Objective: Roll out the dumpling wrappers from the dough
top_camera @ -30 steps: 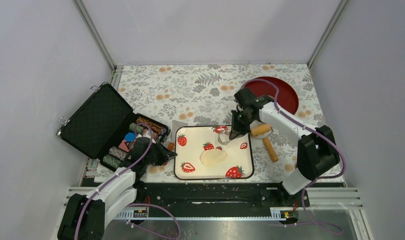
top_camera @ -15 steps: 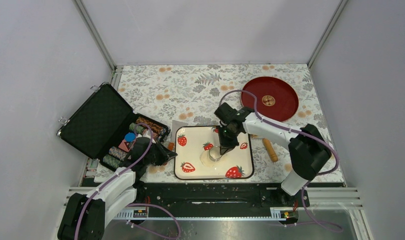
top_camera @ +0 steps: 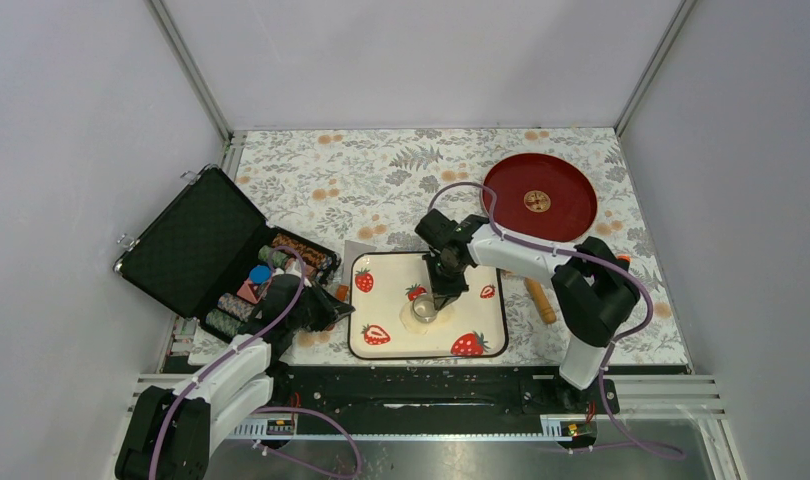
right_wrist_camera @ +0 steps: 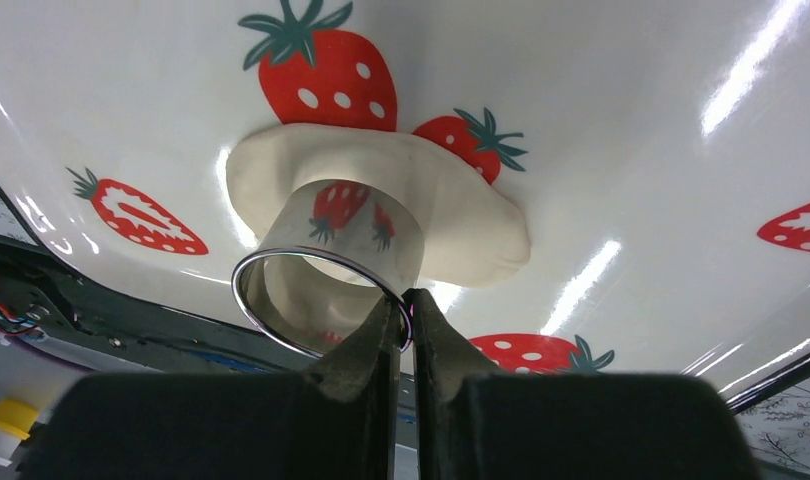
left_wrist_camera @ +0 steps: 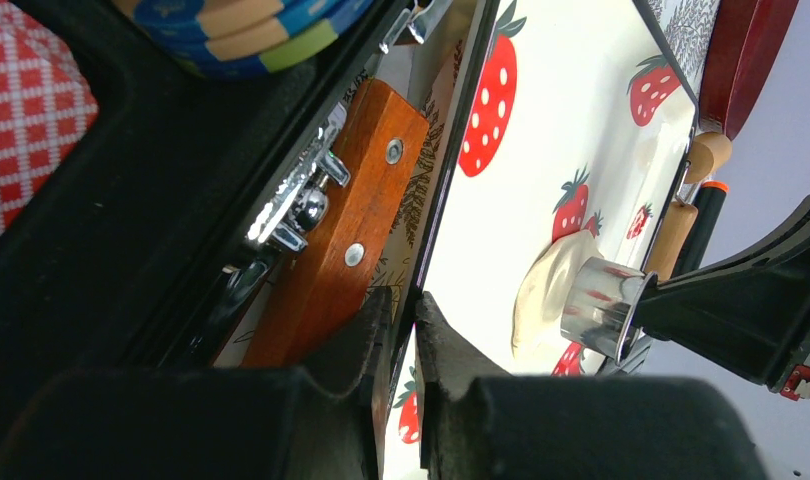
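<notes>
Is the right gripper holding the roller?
No, the right gripper pinches the rim of the ring cutter, which sits over the dough.

The dough [right_wrist_camera: 471, 225] is lying on the tray [top_camera: 386, 300] under the ring cutter [right_wrist_camera: 326, 265], while the case [top_camera: 196, 240] is sitting left of the tray, the roller [top_camera: 539, 298] right of it and the plate [top_camera: 556, 215] behind it.

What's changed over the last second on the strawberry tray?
The right pincer, gripping the shiny metal ring cutter throughout, carried it from the far edge of the white strawberry-printed tray nearer and leftward, onto the flattened pale-cream dough. The left pincer, dough and tray stayed put.
</notes>
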